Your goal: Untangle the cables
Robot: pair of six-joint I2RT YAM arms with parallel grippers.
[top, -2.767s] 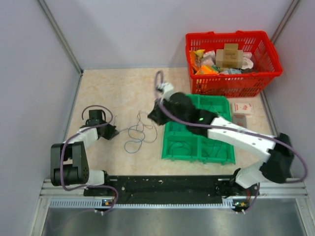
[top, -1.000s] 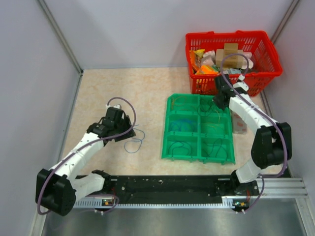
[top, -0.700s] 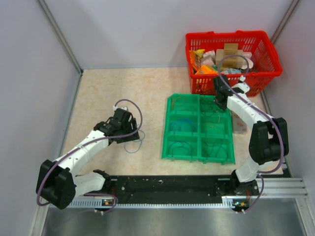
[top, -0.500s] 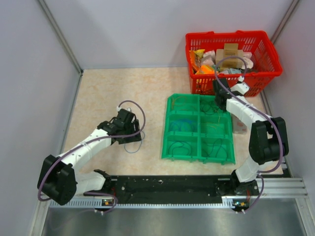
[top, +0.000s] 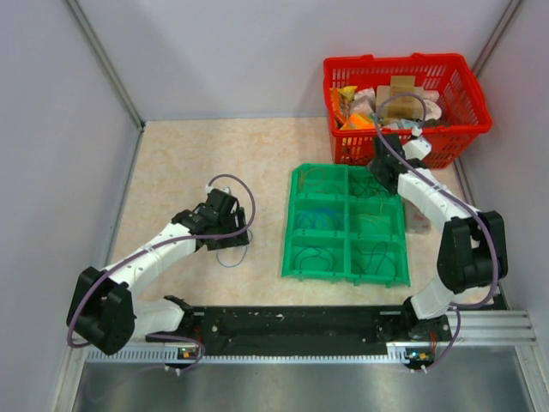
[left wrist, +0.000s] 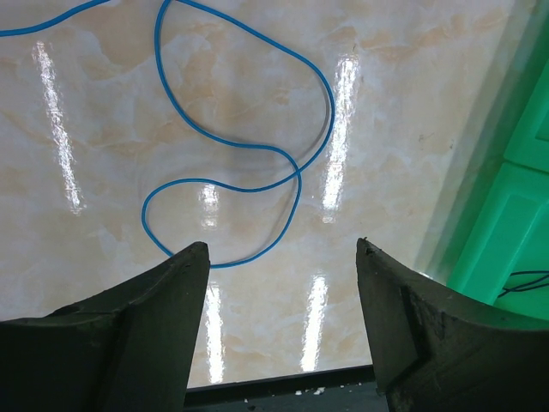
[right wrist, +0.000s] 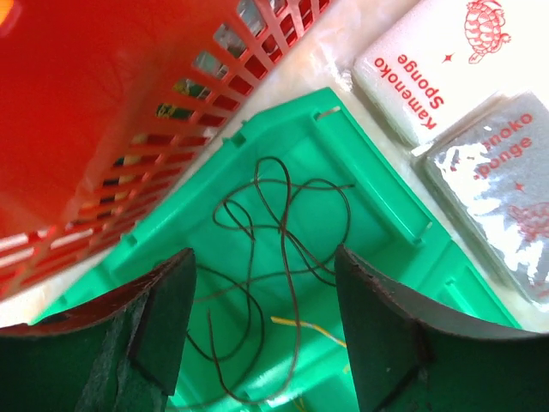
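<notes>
A thin blue cable [left wrist: 257, 154] lies in loose loops on the beige table, just beyond my open left gripper [left wrist: 279, 249], whose fingers hold nothing. From above, that cable [top: 230, 256] shows beside the left gripper [top: 232, 238]. My right gripper [right wrist: 262, 253] hangs open over the back right compartment of the green tray [right wrist: 386, 184]. A dark cable [right wrist: 283, 215] lies coiled in that compartment, with a short yellow wire [right wrist: 309, 330] beside it. More cables sit in other compartments of the tray [top: 292, 223], among them a blue one [top: 313, 215].
A red basket [top: 467, 73] full of packets stands behind the tray, close to the right gripper [top: 383, 176], and its mesh wall [right wrist: 111, 103] fills the upper left of the right wrist view. Two sponge packs [right wrist: 429, 60] lie right of the tray. The tray edge [left wrist: 523, 206] is right of the left gripper.
My right gripper has opened over the tray's back right compartment, and the dark cable lies there. The left arm has slid right towards the blue cable and its jaws have opened.
</notes>
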